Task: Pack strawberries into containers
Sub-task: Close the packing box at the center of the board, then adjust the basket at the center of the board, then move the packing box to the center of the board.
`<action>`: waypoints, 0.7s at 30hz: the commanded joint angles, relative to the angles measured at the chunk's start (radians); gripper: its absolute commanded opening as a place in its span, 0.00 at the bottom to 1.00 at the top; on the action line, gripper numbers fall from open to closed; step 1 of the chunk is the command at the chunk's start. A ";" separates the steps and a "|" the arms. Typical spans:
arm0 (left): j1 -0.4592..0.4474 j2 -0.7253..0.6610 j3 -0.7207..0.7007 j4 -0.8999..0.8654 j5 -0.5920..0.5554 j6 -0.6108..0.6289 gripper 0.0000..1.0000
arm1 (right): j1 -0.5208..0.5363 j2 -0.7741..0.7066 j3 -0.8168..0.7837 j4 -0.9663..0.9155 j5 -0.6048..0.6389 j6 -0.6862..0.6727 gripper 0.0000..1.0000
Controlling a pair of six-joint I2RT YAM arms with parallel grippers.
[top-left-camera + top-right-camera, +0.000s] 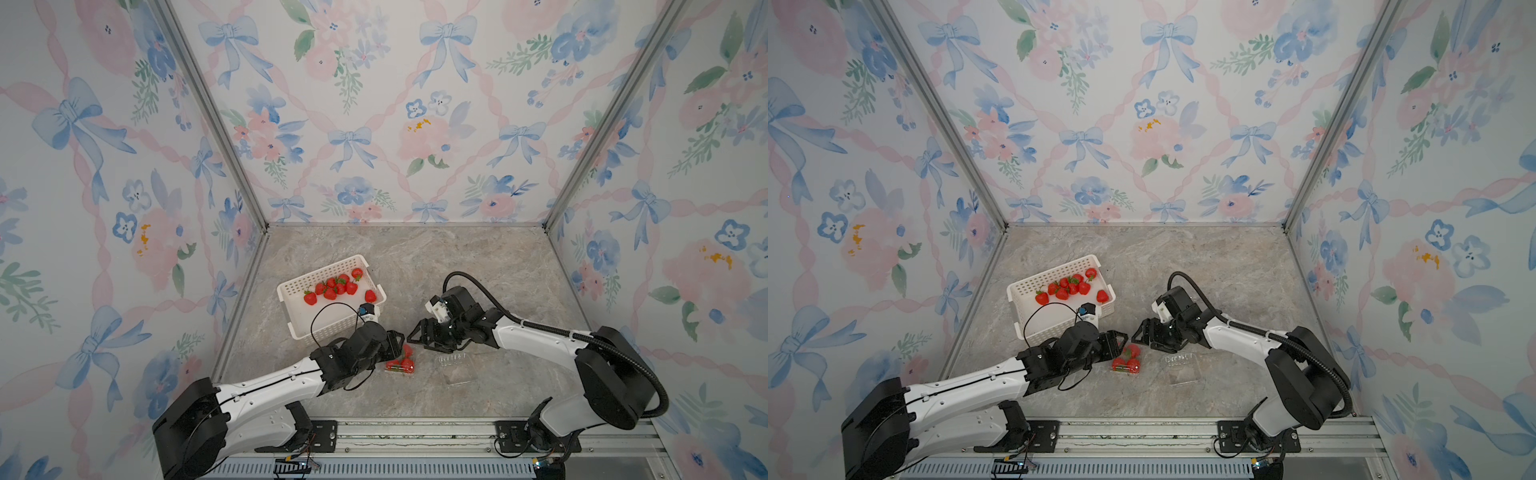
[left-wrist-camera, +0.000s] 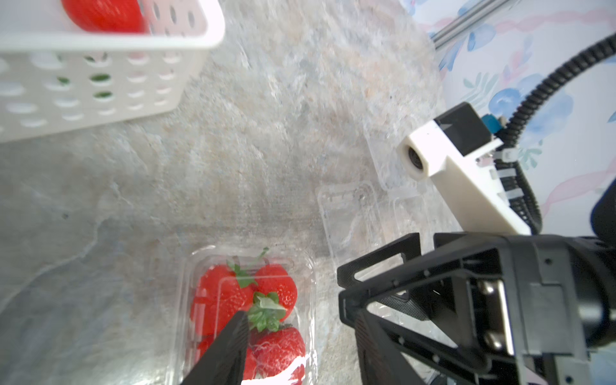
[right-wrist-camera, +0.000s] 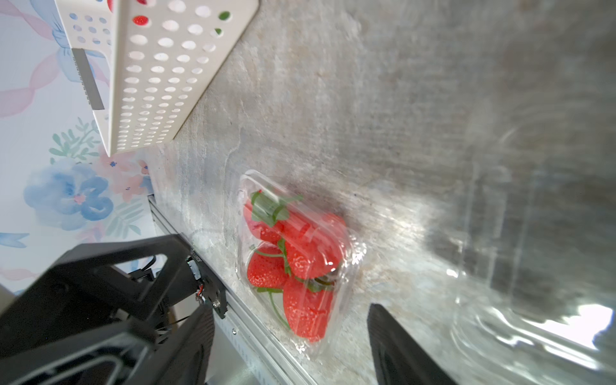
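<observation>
A clear container (image 1: 401, 360) (image 1: 1127, 359), lid down over several strawberries (image 2: 276, 290), lies on the stone table between my two grippers. My left gripper (image 1: 397, 343) (image 2: 300, 333) is open just over its left end; one finger (image 2: 230, 350) overlaps the berries in the left wrist view. My right gripper (image 1: 415, 334) (image 3: 290, 323) is open too, its fingers (image 3: 386, 336) standing apart near the packed container (image 3: 293, 260) without touching it. More loose strawberries (image 1: 338, 286) (image 1: 1071, 286) lie in the white basket (image 1: 299, 320). An empty container (image 1: 455, 368) (image 1: 1181, 368) lies open to the right.
The white perforated basket (image 1: 1050, 272) stands behind the left arm, close to the left wall. In the left wrist view the empty clear containers (image 2: 350, 216) lie by the right gripper (image 2: 376, 266). A metal rail (image 1: 415, 432) runs along the table's front edge.
</observation>
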State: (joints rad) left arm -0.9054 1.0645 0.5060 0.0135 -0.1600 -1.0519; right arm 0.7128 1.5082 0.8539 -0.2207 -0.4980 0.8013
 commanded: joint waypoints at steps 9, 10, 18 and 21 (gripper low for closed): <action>0.271 -0.097 0.037 -0.116 0.074 0.138 0.59 | 0.010 -0.041 0.166 -0.433 0.306 -0.210 0.72; 0.313 -0.096 0.049 -0.122 0.092 0.152 0.59 | -0.003 -0.036 0.167 -0.456 0.322 -0.217 0.70; 0.527 0.043 0.185 -0.168 0.181 0.282 0.57 | -0.070 0.012 0.125 -0.448 0.306 -0.226 0.61; 0.576 0.113 0.234 -0.169 0.204 0.327 0.55 | -0.072 0.046 0.130 -0.440 0.311 -0.224 0.58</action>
State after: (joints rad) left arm -0.3599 1.1339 0.7029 -0.1219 0.0025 -0.8078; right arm 0.6476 1.5169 0.9936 -0.6285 -0.2077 0.5926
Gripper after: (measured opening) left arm 0.555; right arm 0.586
